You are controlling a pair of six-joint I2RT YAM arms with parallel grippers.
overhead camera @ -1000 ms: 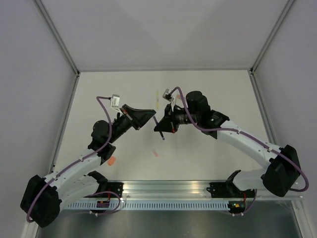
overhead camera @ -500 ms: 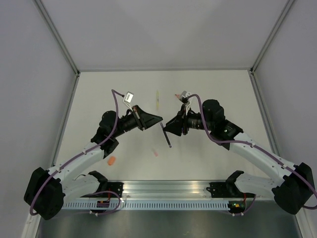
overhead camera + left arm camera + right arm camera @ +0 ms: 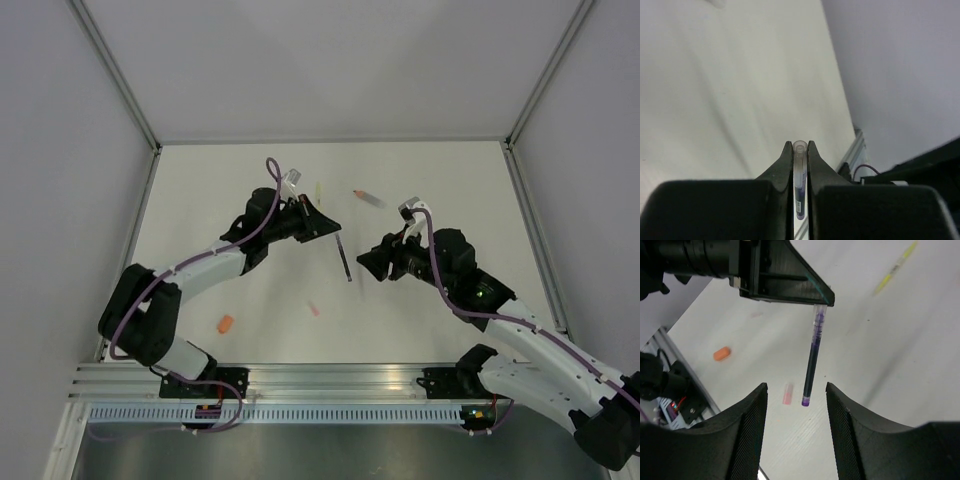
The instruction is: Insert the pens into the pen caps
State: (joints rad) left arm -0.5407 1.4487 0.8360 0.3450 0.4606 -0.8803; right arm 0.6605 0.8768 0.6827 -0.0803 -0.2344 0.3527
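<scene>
My left gripper is shut on the clear top end of a dark purple pen. The pen hangs slanted above the table with its lower tip free. Just right of that tip my right gripper stands open with nothing between its fingers. On the table below lie a pale pink pen cap and, further left, an orange pen cap. A yellow pen and a grey pen with an orange tip lie at the back.
Grey enclosure walls close the table's back and sides. A metal rail with the arm bases runs along the near edge. The left arm's purple cable loops above its wrist.
My right gripper has opened, let go of the purple pen and drawn back to the right. The left arm has come down and in toward the middle, still holding the pen.
</scene>
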